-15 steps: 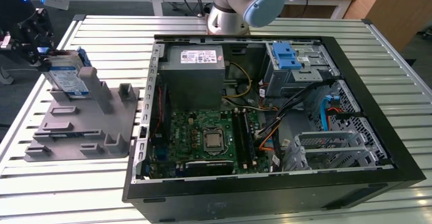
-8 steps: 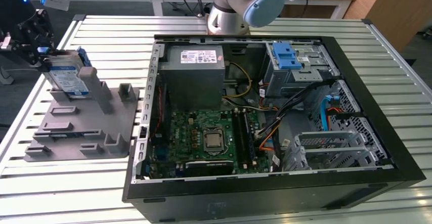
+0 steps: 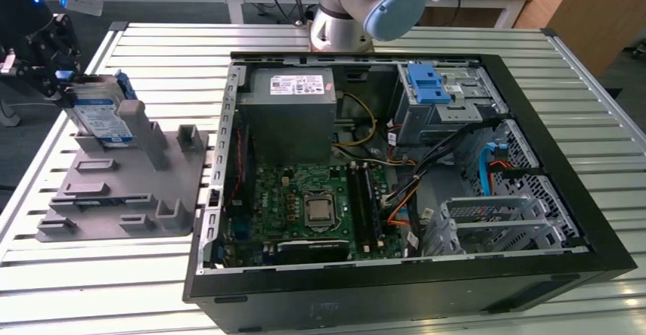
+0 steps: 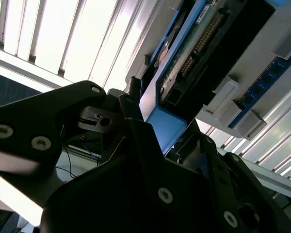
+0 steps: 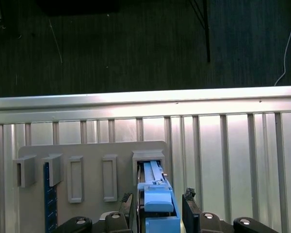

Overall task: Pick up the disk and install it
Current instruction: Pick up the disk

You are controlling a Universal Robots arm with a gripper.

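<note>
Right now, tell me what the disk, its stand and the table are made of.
The disk: probably a metal body, silver-grey with a paper-like label; its side rails look like smooth blue plastic. The stand: matte grey plastic by its look, uniform colour, blocky slots. The table: likely aluminium, bright ribbed slats with a satin sheen.

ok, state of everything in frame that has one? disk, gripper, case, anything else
holder: flat on the table.
disk: upright on edge at the holder, not in the computer.
gripper: around the disk's top edge; grip unclear.
computer case: on its side, side panel off, insides exposed.
drive cage: looks vacant.
processor: bare, no cooler.
</note>
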